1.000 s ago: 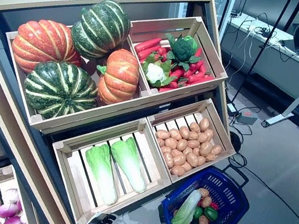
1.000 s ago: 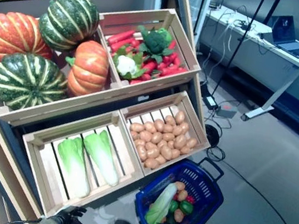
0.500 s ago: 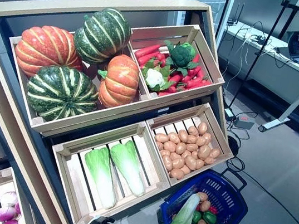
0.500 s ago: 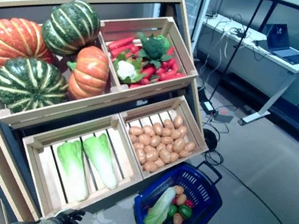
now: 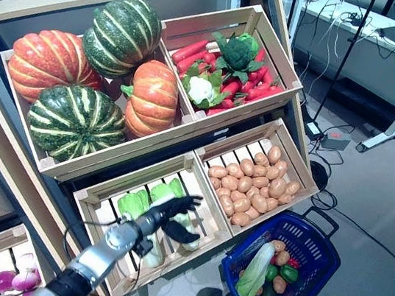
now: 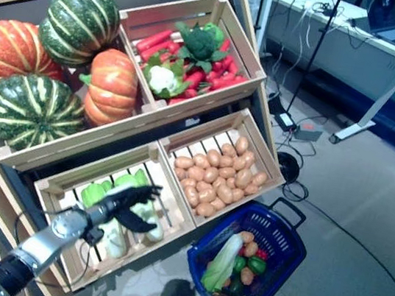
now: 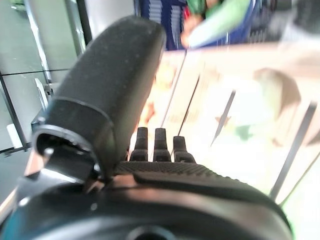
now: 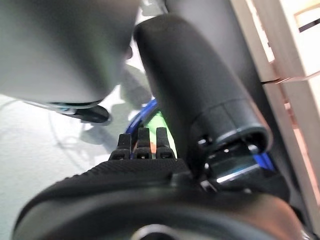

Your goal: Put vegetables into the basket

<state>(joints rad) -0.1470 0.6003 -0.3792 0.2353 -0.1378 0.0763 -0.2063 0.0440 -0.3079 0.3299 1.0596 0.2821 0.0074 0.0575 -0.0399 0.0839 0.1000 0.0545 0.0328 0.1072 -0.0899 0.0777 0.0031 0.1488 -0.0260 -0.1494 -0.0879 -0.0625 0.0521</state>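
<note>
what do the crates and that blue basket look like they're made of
The crates look like pale unfinished wood: slatted bottoms with gaps and plank edges. The blue basket looks like moulded plastic: even colour and a perforated lattice wall. Its dark handle could be plastic or coated metal; I cannot tell.

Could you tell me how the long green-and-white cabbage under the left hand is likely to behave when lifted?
The long green-and-white cabbage probably lifts stiffly, keeping its shape like the one propped in the blue plastic basket. Its tapered, smooth form may slip from the left hand.

Slanted wooden shelf [image 5: 3,156], four crates (pumpkins [image 5: 75,121], mixed vegetables, potatoes [image 5: 251,187], cabbages), blue basket [image 5: 316,249] on floor [image 5: 384,243]
</note>
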